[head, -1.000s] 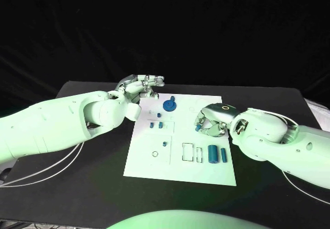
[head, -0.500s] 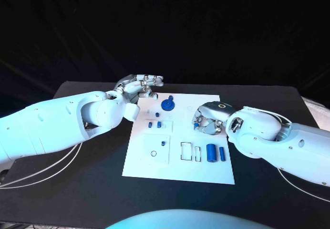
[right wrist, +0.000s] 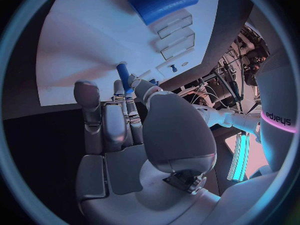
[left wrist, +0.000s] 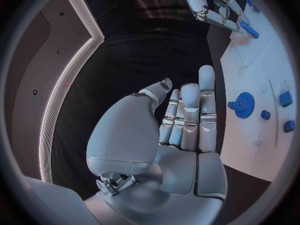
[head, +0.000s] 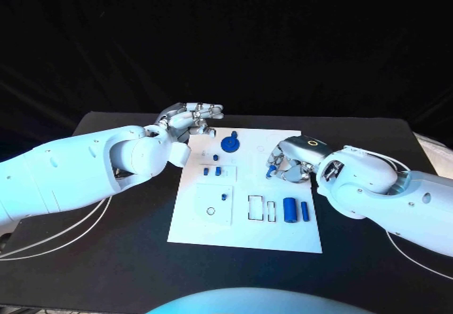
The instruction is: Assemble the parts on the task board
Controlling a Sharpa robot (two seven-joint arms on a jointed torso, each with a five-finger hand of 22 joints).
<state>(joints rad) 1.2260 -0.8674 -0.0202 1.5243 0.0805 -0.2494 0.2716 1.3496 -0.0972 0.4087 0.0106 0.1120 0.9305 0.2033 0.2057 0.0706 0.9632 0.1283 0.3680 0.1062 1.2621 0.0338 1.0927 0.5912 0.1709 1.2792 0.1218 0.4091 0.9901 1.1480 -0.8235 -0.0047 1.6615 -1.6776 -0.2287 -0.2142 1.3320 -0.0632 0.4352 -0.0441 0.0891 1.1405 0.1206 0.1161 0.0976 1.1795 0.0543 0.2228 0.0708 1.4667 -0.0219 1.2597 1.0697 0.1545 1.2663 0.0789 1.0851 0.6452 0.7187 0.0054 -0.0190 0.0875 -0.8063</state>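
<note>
right hand (head: 288,165) pinches blue peg (right wrist: 122,75), long axis slanting down toward board (head: 219,219) | peg above board's right half, open slots beside it | left hand (head: 192,118) empty, fingers apart, at far-left corner

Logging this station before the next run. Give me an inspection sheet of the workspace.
Surface: black table, white task board in the middle.
Job's things: blue gear, large blue cylinder and small blue parts on the board.
Clutter: nothing seen.
Hands: left hand empty, fingers apart, at the board's far left corner; right hand pinches a slim blue pin over the board.
Cables: white cables beneath the left arm.
Surroundings: dark backdrop.
</note>
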